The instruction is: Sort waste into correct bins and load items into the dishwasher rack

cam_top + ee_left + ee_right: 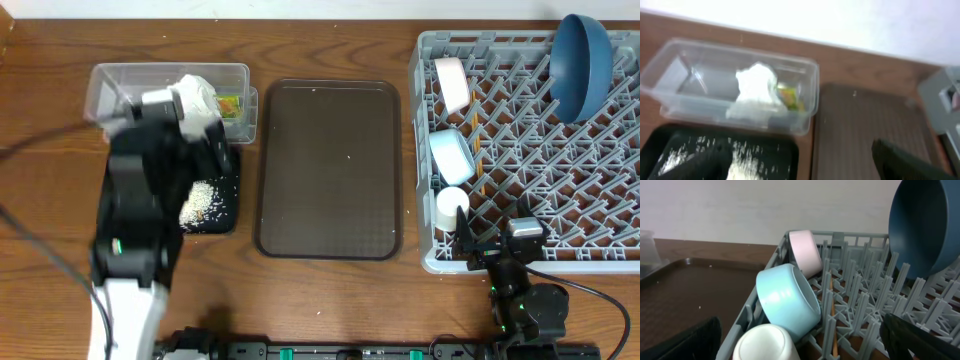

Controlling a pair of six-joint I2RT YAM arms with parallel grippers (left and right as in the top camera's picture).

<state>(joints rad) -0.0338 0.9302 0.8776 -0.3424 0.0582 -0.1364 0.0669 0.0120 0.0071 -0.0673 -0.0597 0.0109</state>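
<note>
Overhead: brown tray point(330, 170) at mid-worktop, bare but for a few pale specks. Left of the tray, far end: clear tub point(110, 80), holding tissue point(205, 97) and wrapper point(231, 105). Left of the tray, near end: black bin point(228, 218), holding rice point(200, 200), partly under the left arm point(140, 210). Right of the tray: rack point(560, 170), holding pink bowl point(452, 82), blue bowl point(452, 155) and cup point(452, 205) in the column nearest the tray, and big dark bowl point(582, 65) on edge at the corner farthest from it. Right hand point(492, 240) at the rack's near rim, fingers apart, nothing between them. Left wrist: left hand point(797, 150) over the black bin, fingers wide apart and empty; tissue and wrapper touching inside the tub, rice spread in the bin. Right wrist: both small bowls on edge between pegs, cup mouth-down just beside the blue bowl, chopsticks point(831, 292) lying among the pegs, big dark bowl leaning upright. Step in hand, by judgement: the close of the task, with waste binned and items racked. The next move would call for lifting the left arm clear without knocking the tub, and perhaps checking the tray's specks.
</note>
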